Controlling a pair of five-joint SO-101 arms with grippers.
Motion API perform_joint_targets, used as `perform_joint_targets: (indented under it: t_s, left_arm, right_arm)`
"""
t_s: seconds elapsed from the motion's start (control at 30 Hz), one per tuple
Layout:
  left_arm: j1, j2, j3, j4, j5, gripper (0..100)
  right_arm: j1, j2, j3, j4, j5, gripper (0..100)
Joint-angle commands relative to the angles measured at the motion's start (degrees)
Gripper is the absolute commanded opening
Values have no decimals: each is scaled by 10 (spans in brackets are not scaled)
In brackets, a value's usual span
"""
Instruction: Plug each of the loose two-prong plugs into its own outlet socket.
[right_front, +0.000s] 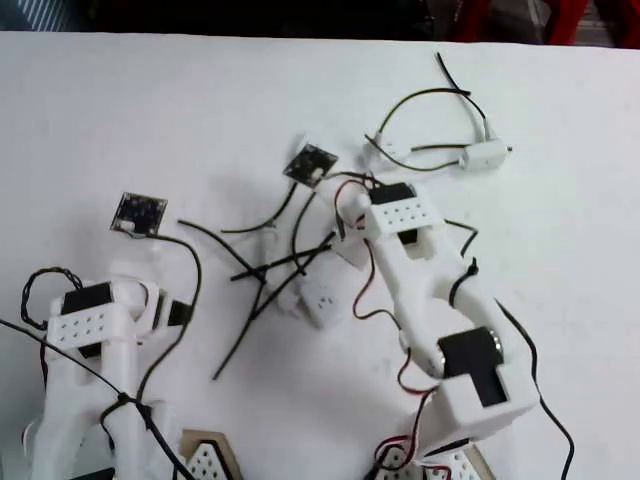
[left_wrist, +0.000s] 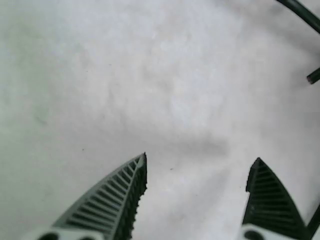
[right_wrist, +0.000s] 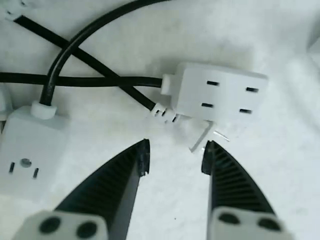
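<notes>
My right gripper (right_wrist: 175, 157) is open just above the table. Past its fingertips lies a white outlet block (right_wrist: 220, 95) with two pairs of slots. A small white two-prong plug (right_wrist: 206, 137) pokes out from under that block's near edge. A second white outlet block (right_wrist: 30, 147) on a thick black cord lies off to one side. My left gripper (left_wrist: 200, 167) is open over bare white tabletop (left_wrist: 125, 90). In the high view a white plug (right_front: 485, 155) on a looped black cord lies at the back right, and a white block (right_front: 320, 300) sits between the arms.
Several black cords (right_front: 265, 265) cross in the middle of the table. A black cord (left_wrist: 300, 12) passes the left gripper's far corner. Two small black square boards (right_front: 135, 212) (right_front: 310, 163) sit ahead of the arms. The right arm (right_front: 440, 320) carries red wires.
</notes>
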Motion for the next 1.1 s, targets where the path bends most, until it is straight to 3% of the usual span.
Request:
perform_joint_targets:
  t_s: [0.0,0.53,0.63,0.83,1.07]
  left_arm:
    - [-2,-21,-7,-8,0,313]
    - [-2,-21,-6,-8,0,313]
    - [-2,-21,-6,-8,0,313]
    - [-2,-21,-6,-8,0,313]
    - [-2,-21,-6,-8,0,313]
  right_arm:
    - [0,-40,-21,-7,4,176]
    - [3,98,-21,-75,5,173]
    - [4,99,-21,-49,5,160]
    - [4,99,-18,-24,6,15]
    - [-10,91,-22,92,6,62]
